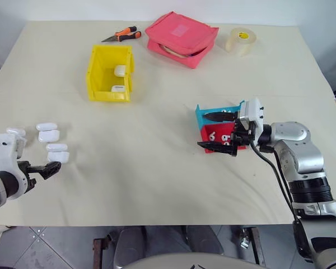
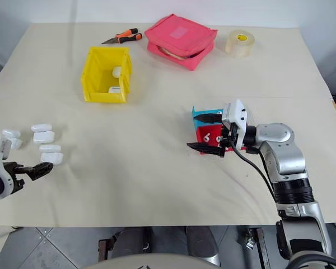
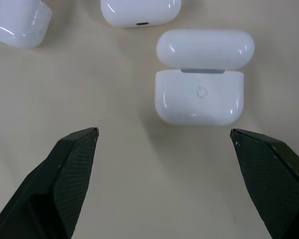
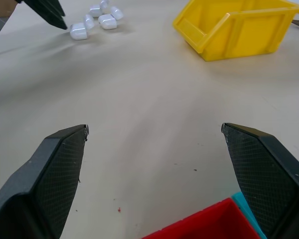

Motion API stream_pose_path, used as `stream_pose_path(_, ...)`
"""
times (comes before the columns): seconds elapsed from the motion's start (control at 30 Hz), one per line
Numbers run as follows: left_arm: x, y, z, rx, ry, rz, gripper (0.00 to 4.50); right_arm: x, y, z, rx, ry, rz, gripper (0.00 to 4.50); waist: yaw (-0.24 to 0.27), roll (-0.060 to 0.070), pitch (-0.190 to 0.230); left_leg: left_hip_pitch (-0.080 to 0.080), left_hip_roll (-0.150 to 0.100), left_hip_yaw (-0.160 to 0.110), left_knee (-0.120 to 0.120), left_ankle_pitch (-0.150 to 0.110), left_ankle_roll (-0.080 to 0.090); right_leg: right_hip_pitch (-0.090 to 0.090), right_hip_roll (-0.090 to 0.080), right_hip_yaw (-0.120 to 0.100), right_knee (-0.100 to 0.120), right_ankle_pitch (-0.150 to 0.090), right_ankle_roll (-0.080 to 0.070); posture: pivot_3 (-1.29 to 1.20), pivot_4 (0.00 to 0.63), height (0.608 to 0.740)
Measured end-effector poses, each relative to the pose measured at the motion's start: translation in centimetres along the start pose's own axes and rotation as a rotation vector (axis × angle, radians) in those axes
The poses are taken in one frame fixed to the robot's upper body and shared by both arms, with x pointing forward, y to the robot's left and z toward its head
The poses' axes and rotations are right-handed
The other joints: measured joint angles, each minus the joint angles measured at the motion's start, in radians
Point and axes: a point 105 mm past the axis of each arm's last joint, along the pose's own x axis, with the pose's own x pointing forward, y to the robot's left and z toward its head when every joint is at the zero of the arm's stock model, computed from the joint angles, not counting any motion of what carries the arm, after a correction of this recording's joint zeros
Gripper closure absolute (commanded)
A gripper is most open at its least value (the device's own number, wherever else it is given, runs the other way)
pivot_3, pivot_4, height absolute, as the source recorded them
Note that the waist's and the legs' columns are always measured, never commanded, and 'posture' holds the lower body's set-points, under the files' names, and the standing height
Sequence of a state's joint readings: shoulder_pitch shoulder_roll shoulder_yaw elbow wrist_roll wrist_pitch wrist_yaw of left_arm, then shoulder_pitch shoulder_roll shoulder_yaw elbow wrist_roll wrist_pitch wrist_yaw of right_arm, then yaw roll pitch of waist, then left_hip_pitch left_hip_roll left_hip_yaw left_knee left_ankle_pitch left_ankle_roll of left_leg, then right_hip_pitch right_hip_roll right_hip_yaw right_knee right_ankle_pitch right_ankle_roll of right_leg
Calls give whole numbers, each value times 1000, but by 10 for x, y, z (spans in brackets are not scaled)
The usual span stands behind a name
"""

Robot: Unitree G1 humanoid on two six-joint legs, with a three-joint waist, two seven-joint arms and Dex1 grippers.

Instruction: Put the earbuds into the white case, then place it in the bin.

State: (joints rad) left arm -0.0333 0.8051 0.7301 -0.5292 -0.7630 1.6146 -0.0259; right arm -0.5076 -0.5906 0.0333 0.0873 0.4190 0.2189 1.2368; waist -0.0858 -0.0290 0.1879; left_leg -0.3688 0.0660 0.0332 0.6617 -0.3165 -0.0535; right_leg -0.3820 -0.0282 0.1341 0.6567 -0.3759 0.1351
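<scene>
Left gripper [image 1: 51,167] spread wide, empty, lined up on the nearest white case [image 3: 199,96], presumably to straddle it. Right gripper [image 1: 219,132] also wide, empty, parked over the red tray [image 1: 213,133] holding earbuds [image 1: 225,138]. Bin [image 1: 109,72] well apart, already holding cases.

Cream-covered table [image 1: 157,179]; grey tiled floor [image 1: 39,246] below; pale wall behind.
</scene>
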Motion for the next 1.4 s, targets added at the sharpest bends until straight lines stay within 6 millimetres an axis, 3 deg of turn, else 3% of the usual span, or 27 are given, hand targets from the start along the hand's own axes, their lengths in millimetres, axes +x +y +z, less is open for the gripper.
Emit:
stream_pose_path(0.2,14,-4,-2,-16,48,-9,0,1,0,0,0,-2,1,27,0,0,0,0,0,0,0,0,0,-1,-1,-1,1,0,0,0,150,740)
stream_pose_path(1.0,37,-14,16,-16,96,-21,0,3,0,-1,-1,-2,-6,27,15,4,0,2,-2,-7,1,1,1,4,-1,-6,4,0,0,0,150,740)
stream_pose_path(1.4,41,-16,16,-74,83,-1,0,5,-3,-1,1,-5,-10,27,26,7,0,2,-2,-8,1,2,1,4,-2,-7,4,0,0,0,150,740)
